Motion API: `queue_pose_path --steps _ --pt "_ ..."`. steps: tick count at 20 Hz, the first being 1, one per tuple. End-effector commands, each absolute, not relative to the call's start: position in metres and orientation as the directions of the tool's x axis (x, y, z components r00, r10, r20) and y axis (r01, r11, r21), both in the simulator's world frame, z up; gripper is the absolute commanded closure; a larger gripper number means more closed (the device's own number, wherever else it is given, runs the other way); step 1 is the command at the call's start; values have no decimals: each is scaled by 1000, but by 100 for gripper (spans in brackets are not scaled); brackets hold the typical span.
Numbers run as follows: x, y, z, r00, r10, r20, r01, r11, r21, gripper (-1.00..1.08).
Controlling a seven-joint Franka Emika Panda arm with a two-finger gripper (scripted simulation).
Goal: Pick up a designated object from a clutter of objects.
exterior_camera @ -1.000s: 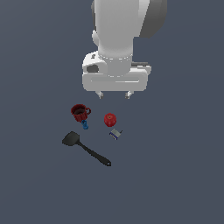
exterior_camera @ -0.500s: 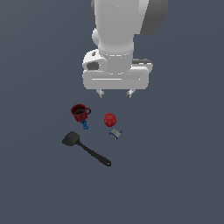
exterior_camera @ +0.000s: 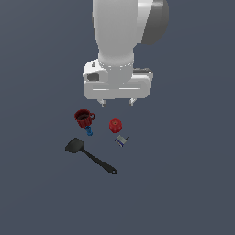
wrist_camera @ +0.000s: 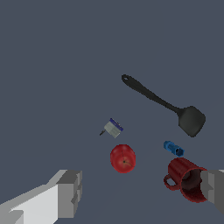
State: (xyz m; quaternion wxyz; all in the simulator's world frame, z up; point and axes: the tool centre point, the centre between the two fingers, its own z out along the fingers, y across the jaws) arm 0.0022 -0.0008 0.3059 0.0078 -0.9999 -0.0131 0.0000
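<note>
The designated object is a tiny bright-blue piece (exterior_camera: pixel 89 131) (wrist_camera: pixel 173 148), right beside the dark-red mug (exterior_camera: pixel 83 118) (wrist_camera: pixel 188 178) on the mug's spatula side. A red round ball (exterior_camera: pixel 115 125) (wrist_camera: pixel 123 158) sits to the exterior view's right of the mug, with a small grey-blue block (exterior_camera: pixel 121 141) (wrist_camera: pixel 113 128) just in front of it. A black spatula (exterior_camera: pixel 89 155) (wrist_camera: pixel 166 104) lies at the front of the clutter. My gripper (exterior_camera: pixel 117 103) (wrist_camera: pixel 144 194) hangs open above and behind the mug and ball, holding nothing, its fingers (wrist_camera: pixel 70 193) wide apart.
Everything rests on a plain dark grey-blue floor (exterior_camera: pixel 183 174). The white arm (exterior_camera: pixel 120 41) rises behind the clutter. No other objects or edges show.
The gripper's fingertips have come slightly lower toward the clutter. The objects have not moved.
</note>
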Motion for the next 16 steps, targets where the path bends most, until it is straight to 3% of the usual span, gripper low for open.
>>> queue_pose_path --steps 1,16 --pt "3 -7 297 999 52 0 52 -999 -15 -92" --pt "-1 -67 220 955 296 3 296 -955 -7 -92"
